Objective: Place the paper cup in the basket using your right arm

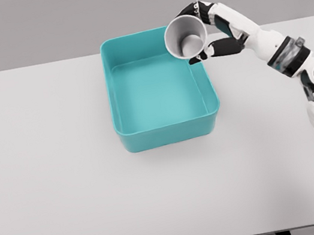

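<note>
Over the far right corner of the teal basket (pixel 120 109), my right hand (pixel 210 30) grips the paper cup (pixel 185 36), fingers wrapped around it; cup tipped, mouth facing me, above the rim.

A wide, pale grey surface (pixel 54 190) fills the view, its far edge running straight across below a grey backdrop. Sitting directly on it, toward the back and a little right of centre, is a teal rectangular basket (pixel 168 130), open-topped, with rounded corners, its long sides running away from the camera.
</note>
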